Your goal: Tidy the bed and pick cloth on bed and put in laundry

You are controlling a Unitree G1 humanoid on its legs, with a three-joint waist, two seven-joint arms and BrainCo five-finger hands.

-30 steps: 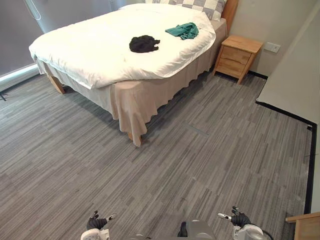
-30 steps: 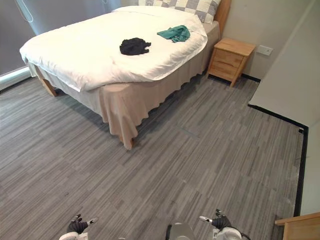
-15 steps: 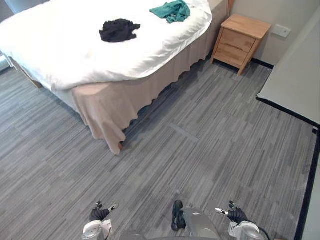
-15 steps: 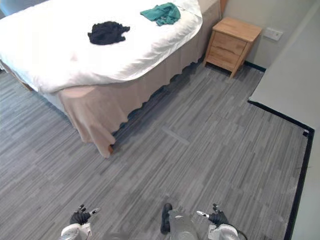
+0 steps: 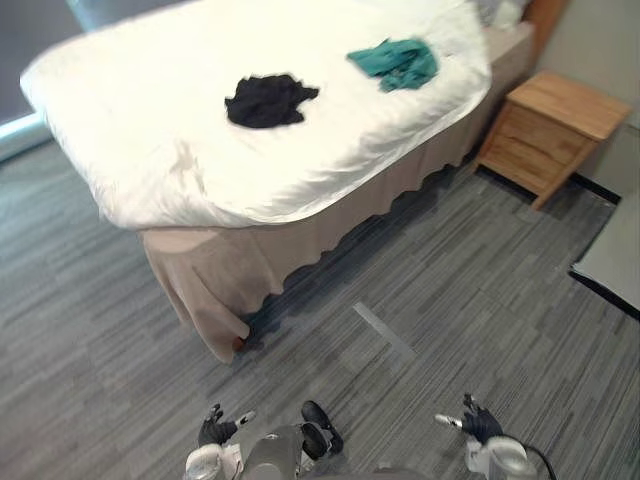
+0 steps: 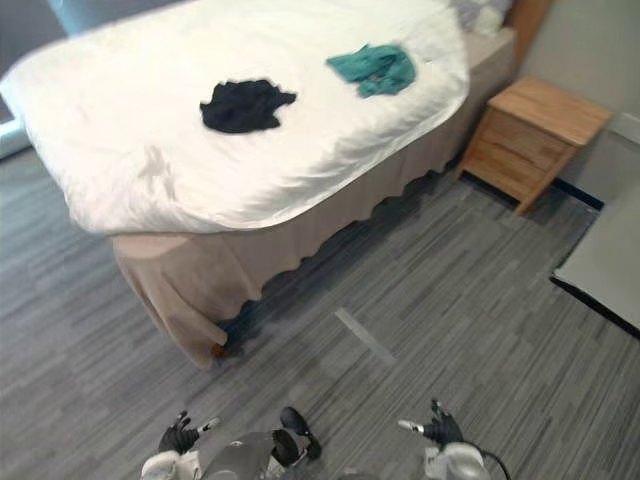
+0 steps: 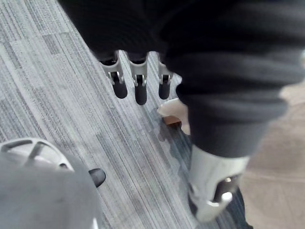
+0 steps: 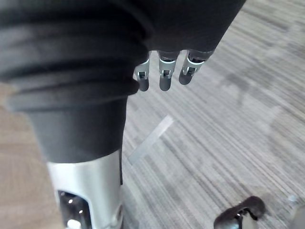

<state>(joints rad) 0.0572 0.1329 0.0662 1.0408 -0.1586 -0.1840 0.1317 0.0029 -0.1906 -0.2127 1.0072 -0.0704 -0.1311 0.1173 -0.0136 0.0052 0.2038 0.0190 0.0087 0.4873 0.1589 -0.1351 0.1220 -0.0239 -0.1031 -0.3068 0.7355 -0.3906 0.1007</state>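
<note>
The left robot hand (image 5: pixel 212 432) hangs low at the near left over the grey floor (image 5: pixel 90 340). It holds nothing, and in its wrist view its fingers (image 7: pixel 136 88) point down, straight and relaxed, above the planks near the corner of the bed's skirt (image 7: pixel 172 109).

Ahead stands the bed (image 5: pixel 150 130), well apart from both hands and covered by a white duvet (image 5: pixel 330 150) that drapes over its near edge. A beige skirt (image 5: pixel 270 255) falls below the duvet to the floor.

A black cloth (image 5: pixel 268 101) lies crumpled about mid-bed on the duvet. A teal cloth (image 5: pixel 395 62) lies bunched further right, near the bed's right edge and apart from the black one.

A pale strip (image 5: pixel 383 331) marks the floor between the bed and the hands.

A wooden nightstand (image 5: pixel 545 135) stands just beside the bed's right side.

The right robot hand (image 5: pixel 480 425) hangs low at the near right, its fingers (image 8: pixel 164 78) loose and extended over the floor, with nothing in them.
</note>
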